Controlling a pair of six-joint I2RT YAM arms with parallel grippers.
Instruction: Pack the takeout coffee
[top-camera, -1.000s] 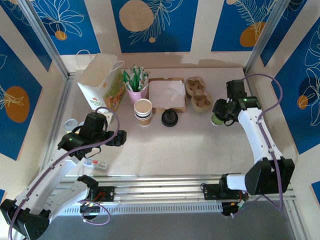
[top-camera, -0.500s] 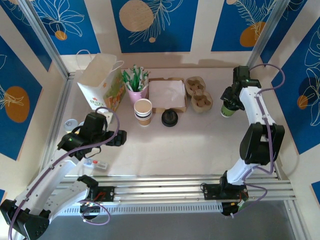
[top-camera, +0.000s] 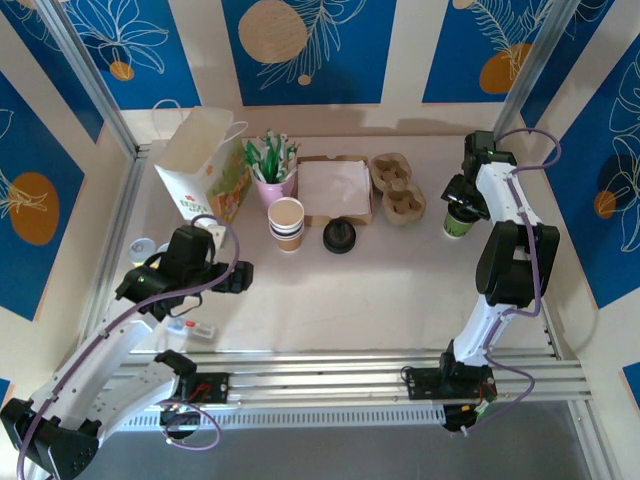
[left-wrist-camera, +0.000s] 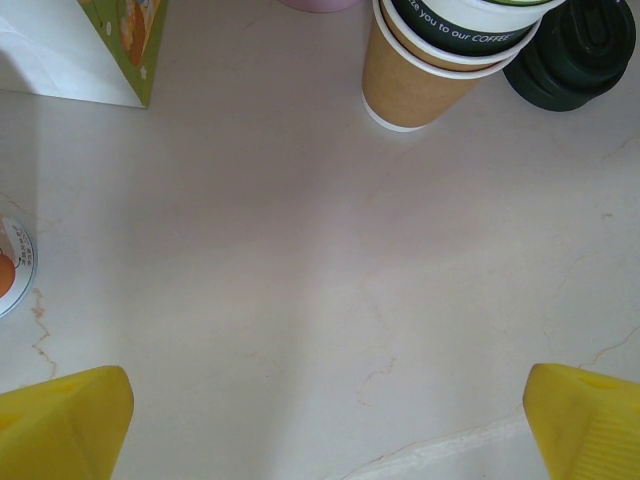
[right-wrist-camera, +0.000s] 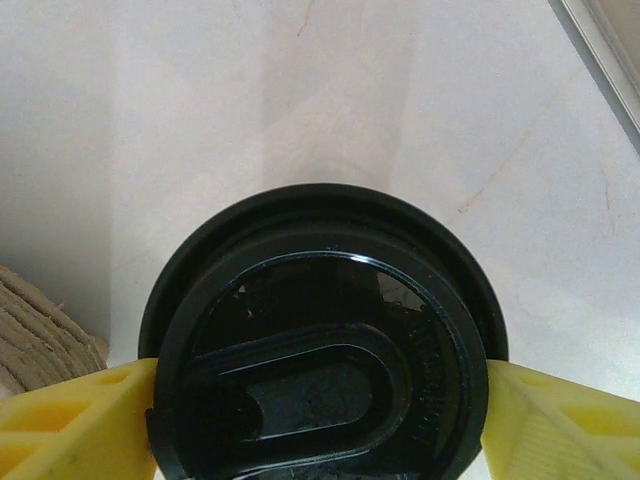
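The takeout coffee (top-camera: 457, 222), a green cup with a black lid, stands at the back right of the table. In the right wrist view its lid (right-wrist-camera: 320, 350) sits right under the camera. My right gripper (top-camera: 459, 210) reaches down over it, and its yellow fingers (right-wrist-camera: 70, 420) lie against both sides of the lid at its rim. The white paper bag (top-camera: 200, 165) stands open at the back left, and its lower corner (left-wrist-camera: 70, 50) appears in the left wrist view. My left gripper (top-camera: 240, 275) hovers open over bare table at the front left, nothing between its fingers (left-wrist-camera: 60, 425).
A stack of beige cups (top-camera: 286, 222) and a pile of black lids (top-camera: 340, 236) sit mid-table. Behind them are a pink cup of stirrers (top-camera: 273, 170), a napkin box (top-camera: 335, 190) and pulp cup carriers (top-camera: 397, 188). The right wall frame stands close to the coffee.
The right arm has carried the coffee from mid-right back and rightward toward the wall, where it now stands on the table. The left arm has not moved.
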